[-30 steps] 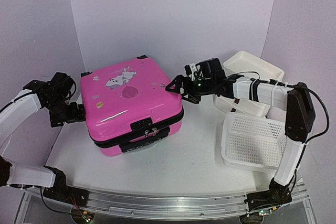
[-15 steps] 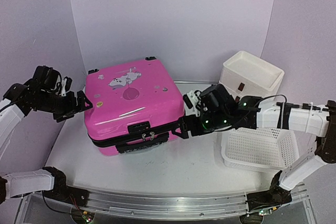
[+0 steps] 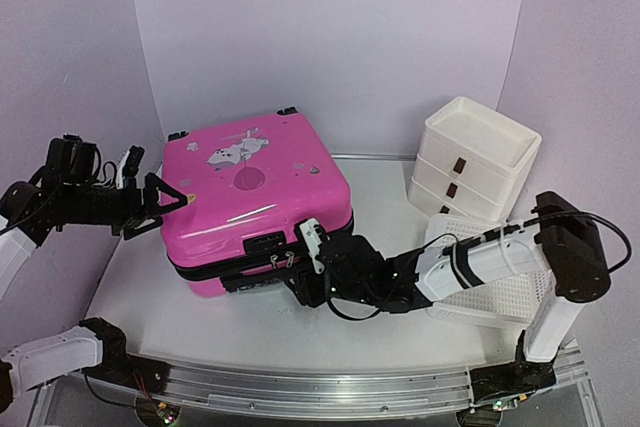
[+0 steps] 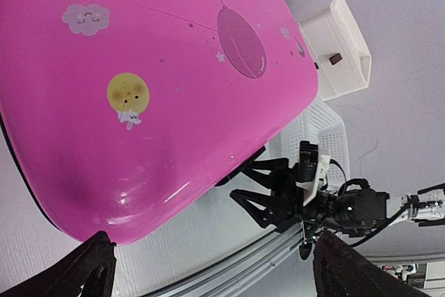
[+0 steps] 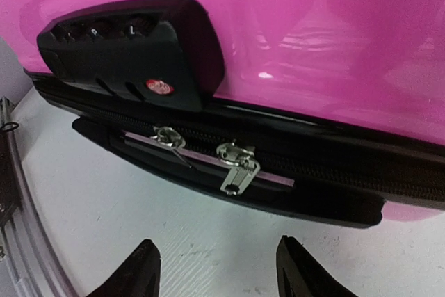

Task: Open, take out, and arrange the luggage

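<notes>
Luggage [image 3: 250, 187] lies zipped shut, so opening is the step in hand. Zip pulls [image 5: 235, 165] sit just ahead of the right claw [image 5: 222, 269], which is closing and empty; next it must pinch one. Left claw [image 3: 165, 199] is released.

Nothing is reading clearly — luggage [image 5: 334, 26] lock [image 5: 132, 46] dials are blurring out, its red round badge [image 5: 158, 87] too small.

In the right wrist view the luggage [image 5: 313, 26] runs off the top and right edges, and its lock dials [image 5: 97, 30] are too blurred to read. From above, the right arm [image 3: 480, 259] hides part of the mesh basket [image 3: 512, 295] to the right of the luggage.
</notes>
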### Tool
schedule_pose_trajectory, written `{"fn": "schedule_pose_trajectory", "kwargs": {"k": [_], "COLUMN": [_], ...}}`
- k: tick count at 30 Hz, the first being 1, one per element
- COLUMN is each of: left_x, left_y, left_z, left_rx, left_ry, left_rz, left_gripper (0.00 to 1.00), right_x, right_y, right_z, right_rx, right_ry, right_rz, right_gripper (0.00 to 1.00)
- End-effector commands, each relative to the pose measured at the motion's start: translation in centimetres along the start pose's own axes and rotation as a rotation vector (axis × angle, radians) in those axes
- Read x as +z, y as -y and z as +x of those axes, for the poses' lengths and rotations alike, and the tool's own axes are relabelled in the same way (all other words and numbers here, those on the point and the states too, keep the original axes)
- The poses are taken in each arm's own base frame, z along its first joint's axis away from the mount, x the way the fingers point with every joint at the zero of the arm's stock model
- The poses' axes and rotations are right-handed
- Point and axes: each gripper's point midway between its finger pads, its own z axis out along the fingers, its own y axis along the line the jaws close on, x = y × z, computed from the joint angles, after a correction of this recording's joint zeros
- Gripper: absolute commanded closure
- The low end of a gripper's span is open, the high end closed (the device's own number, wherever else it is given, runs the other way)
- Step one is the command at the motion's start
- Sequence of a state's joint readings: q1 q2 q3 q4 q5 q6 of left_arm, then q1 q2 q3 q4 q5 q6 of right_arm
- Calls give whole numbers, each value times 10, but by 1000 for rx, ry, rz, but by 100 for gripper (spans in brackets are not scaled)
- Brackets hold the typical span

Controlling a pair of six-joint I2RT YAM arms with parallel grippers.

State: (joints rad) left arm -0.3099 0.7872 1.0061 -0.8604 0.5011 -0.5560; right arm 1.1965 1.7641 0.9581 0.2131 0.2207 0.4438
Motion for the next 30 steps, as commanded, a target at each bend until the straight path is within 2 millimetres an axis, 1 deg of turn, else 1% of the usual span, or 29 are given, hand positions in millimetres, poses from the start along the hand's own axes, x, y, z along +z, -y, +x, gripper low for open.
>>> {"fn": "schedule_pose_trajectory", "kwargs": {"k": [1, 3, 4, 5, 7, 11, 16, 18, 22, 27, 30], "left_x": [-9, -10, -12, -14, -18, -24, -25, -26, -29, -31, -33], "left_y": [25, 28, 29, 30, 33, 36, 35, 35, 36, 38, 39], "left_z": [-1, 3, 5, 7, 9, 15, 20, 22, 25, 26, 26], "left_rx": [61, 74, 81, 87, 100, 118, 131, 134, 141, 143, 147], "left_ry": [28, 18, 19, 21, 29, 38, 36, 36, 39, 41, 46], "left_rz": [126, 150, 156, 163, 178, 199, 209, 213, 223, 229, 230], "left_gripper": [1, 1, 1, 0, 0, 1, 0, 1, 1, 1, 1], "right_x": [5, 9, 10, 10, 12, 18, 25, 29, 34, 40, 43], "right_y": [-8, -2, 2, 6, 11, 4, 12, 10, 5, 5, -2], "right_z": [-43, -43, -43, -42, -40, -41, -38, -38, -45, -50, -54], "right_rx": [-3, 11, 22, 35, 54, 61, 96, 109, 120, 153, 168], "right_ry": [237, 256, 264, 271, 280, 279, 295, 301, 321, 342, 350], "right_rz": [41, 80, 101, 122, 143, 108, 154, 146, 130, 138, 118], "right_gripper": [48, 56, 59, 61, 62, 62, 62, 63, 65, 75, 80]}}
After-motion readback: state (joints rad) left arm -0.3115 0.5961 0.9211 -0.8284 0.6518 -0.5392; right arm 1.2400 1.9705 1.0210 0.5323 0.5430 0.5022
